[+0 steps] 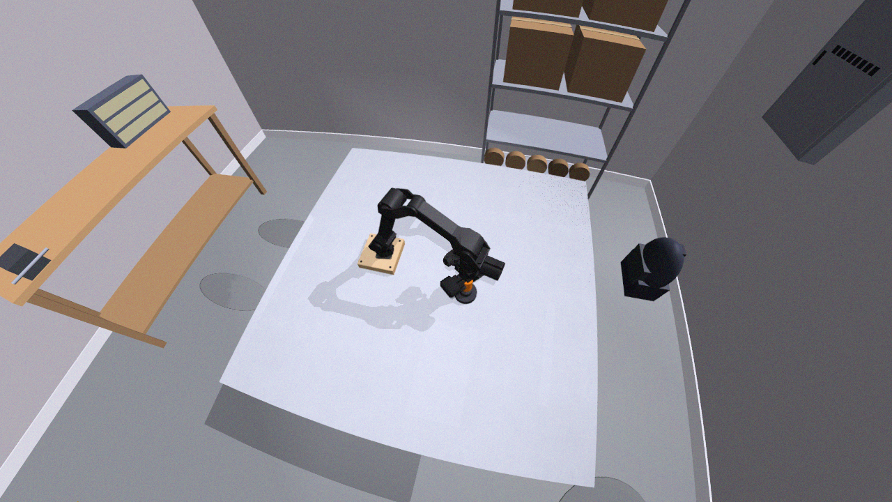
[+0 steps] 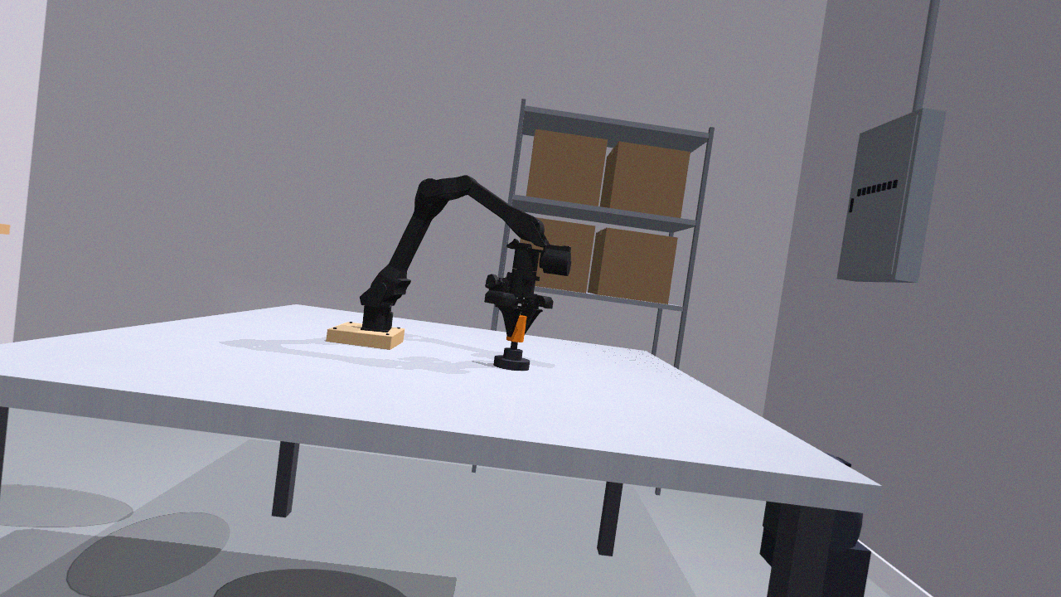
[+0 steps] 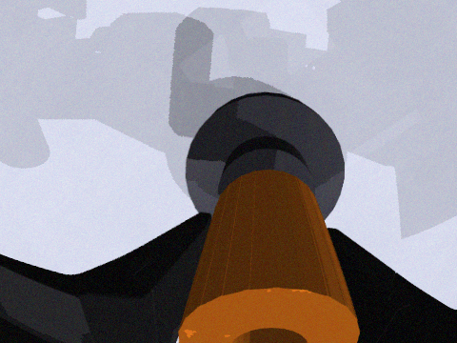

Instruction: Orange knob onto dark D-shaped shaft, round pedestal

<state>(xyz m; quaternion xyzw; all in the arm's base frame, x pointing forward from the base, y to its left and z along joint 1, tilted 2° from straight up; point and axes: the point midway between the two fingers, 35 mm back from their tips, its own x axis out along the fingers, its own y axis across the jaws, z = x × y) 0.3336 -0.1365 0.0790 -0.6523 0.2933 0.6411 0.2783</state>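
Observation:
The orange knob [image 1: 468,286] [image 2: 520,328] [image 3: 271,233] is held nearly upright, slightly tilted in the exterior view. My gripper [image 2: 516,332] [image 3: 268,232] is shut on it, a finger on each side. The round dark pedestal [image 1: 465,298] [image 2: 511,362] [image 3: 305,121] stands on the table right below the knob. A short piece of the dark shaft [image 2: 514,345] shows between the knob's lower end and the pedestal's raised collar. The knob is not down on the pedestal. The shaft's top and its flat side are hidden.
The arm's wooden base plate [image 1: 378,267] [image 2: 363,337] sits on the white table [image 1: 398,387] [image 2: 385,400], left of the pedestal. A shelf rack with cardboard boxes stands beyond the table, and a wooden bench [image 1: 93,187] stands to the left.

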